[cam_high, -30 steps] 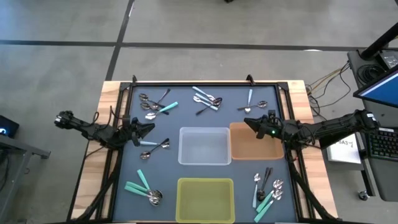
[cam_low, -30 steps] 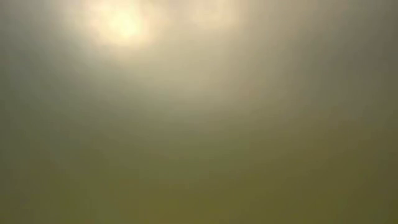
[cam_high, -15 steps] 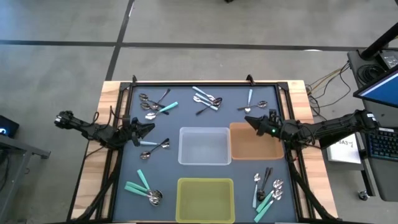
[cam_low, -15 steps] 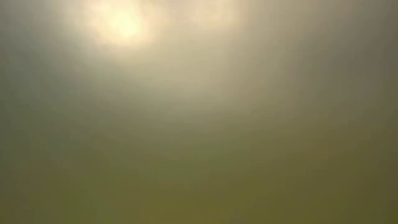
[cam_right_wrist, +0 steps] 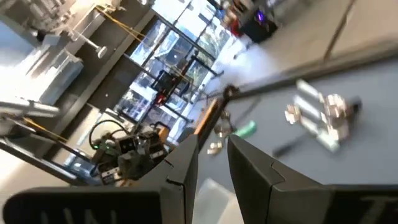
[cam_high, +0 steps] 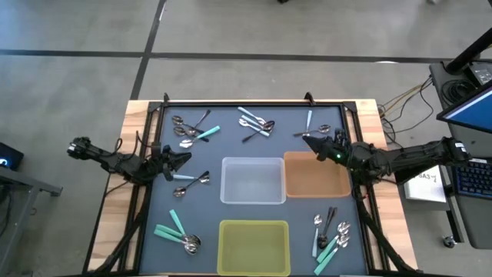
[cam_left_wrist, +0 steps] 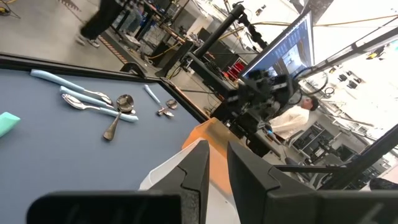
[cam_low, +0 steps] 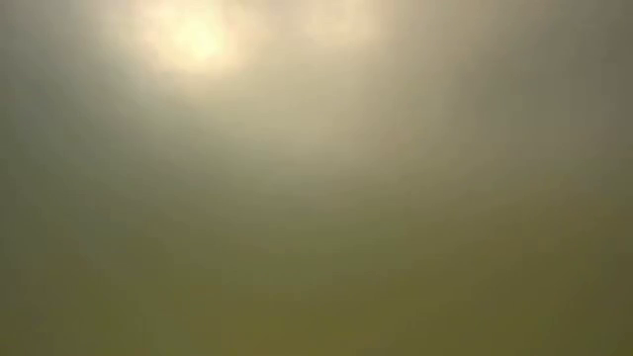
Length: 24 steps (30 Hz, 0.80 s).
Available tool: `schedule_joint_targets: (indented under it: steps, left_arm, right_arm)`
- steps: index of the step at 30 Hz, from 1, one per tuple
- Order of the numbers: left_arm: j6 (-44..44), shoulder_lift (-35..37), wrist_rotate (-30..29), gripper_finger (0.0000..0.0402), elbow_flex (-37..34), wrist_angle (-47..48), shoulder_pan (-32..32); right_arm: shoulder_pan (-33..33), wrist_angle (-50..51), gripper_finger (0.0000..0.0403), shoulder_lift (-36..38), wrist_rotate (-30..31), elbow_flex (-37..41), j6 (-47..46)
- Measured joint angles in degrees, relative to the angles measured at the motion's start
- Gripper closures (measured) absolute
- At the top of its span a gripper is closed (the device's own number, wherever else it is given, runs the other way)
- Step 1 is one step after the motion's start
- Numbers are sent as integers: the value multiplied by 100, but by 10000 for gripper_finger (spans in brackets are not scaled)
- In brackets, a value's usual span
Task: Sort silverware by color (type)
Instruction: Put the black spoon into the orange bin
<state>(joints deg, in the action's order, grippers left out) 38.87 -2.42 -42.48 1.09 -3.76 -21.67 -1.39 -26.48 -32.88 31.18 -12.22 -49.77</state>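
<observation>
The silverware lies in loose clusters on the dark mat: at the far left [cam_high: 190,131], far middle [cam_high: 256,123], far right [cam_high: 310,127], left of the clear bin [cam_high: 192,180], near left [cam_high: 177,234] and near right [cam_high: 330,233]. Handles are teal, light blue or dark. My left gripper [cam_high: 187,159] hovers at the mat's left side, pointing level toward the clear bin [cam_high: 253,181], its fingers [cam_left_wrist: 199,163] a little apart with nothing between them. My right gripper [cam_high: 306,139] hovers over the brown bin's [cam_high: 317,177] far left corner, also narrowly open and empty [cam_right_wrist: 213,142].
A yellow-green bin [cam_high: 254,246] stands at the near middle, below the clear one. A black frame [cam_high: 254,103] rims the mat. The low view shows only a yellowish blur. A monitor and cables stand off the table's right side [cam_high: 469,108].
My right gripper has risen and drifted a little toward the table's far edge, from over the brown bin's left rim to its far left corner, turning slightly. Its fingers kept the same gap. The spoons lie as before.
</observation>
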Motion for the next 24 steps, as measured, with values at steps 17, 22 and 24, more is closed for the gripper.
schedule_joint_targets:
  steps: [17, 22, 24]
  left_arm:
    - [1, 0, 0, 361, 0, -1, 0]
    - [-1, -1, 0, 361, 0, -1, 0]
    - [-1, 1, 0, 361, 1, 0, 2]
  right_arm:
    - [1329, 5490, 316, -551, -632, -2455, 657]
    - [1788, 5793, 280, -756, -1046, -2420, 658]
    - [2000, 6006, 263, -914, -1071, -2418, 353]
